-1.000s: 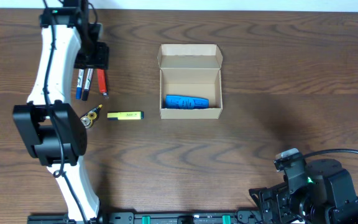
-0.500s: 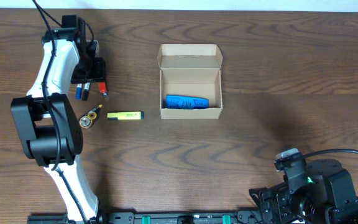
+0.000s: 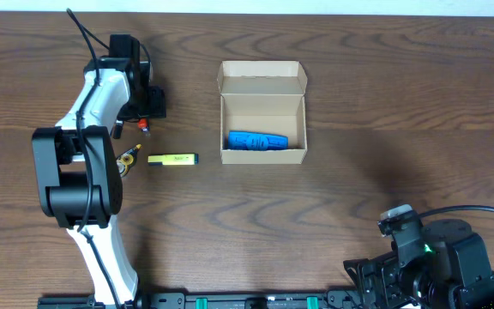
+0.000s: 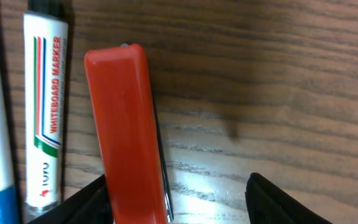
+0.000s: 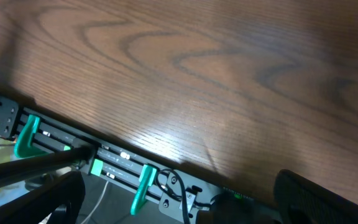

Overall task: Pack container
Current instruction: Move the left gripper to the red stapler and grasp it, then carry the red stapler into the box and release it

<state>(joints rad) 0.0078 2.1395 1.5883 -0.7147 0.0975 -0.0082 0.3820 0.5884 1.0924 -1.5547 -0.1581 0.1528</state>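
Container (image 3: 262,112), tan cardboard, lid flap folded back, just above centre of a dark wood-grain table (image 3: 358,103), with a blue object (image 3: 257,140) lying inside. Left gripper (image 4: 179,208) well to its left, jaws spread wide low over a red marker (image 4: 129,124), next to a white whiteboard marker (image 4: 45,112). Right gripper (image 5: 179,208) at the near table edge, jaws wide, holding nothing, above a black rail with green clips (image 5: 142,183).
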